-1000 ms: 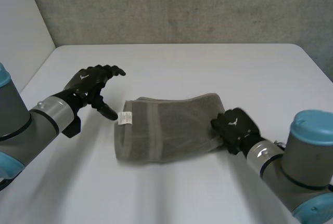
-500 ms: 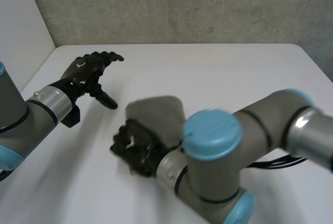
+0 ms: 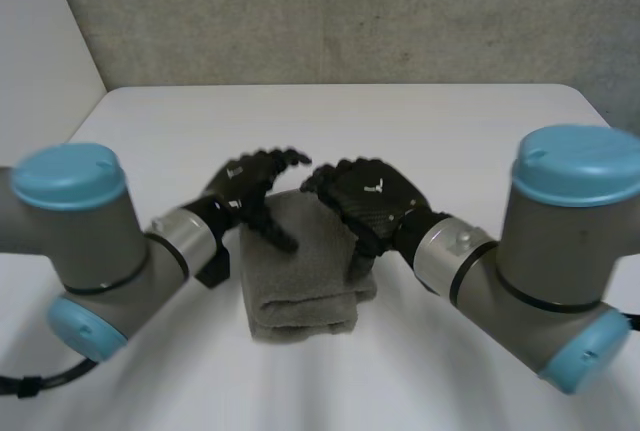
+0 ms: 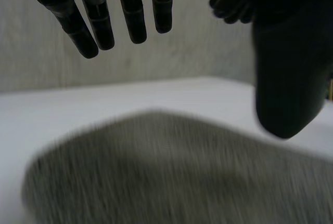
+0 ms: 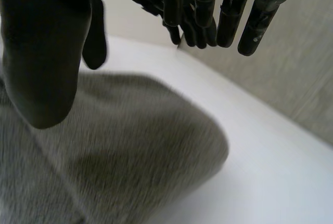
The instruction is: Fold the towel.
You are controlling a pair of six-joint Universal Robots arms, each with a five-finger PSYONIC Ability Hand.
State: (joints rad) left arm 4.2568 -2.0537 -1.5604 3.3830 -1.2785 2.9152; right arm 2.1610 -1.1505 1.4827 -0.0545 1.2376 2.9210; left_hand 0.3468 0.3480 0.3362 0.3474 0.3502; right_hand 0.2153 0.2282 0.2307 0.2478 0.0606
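Left robot hand (image 3: 248, 183) and right robot hand (image 3: 365, 201) hover spread and empty over the folded towel (image 3: 300, 286); I'd press flat, evenly.

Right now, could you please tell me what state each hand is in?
Left hand: open, fingers straight over the folded towel.
Right hand: open, holding nothing.

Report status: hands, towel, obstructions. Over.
Left hand open, over the towel's left side. Right hand open, over its right side. Towel folded into a thick stack on the table. Nothing in the way.
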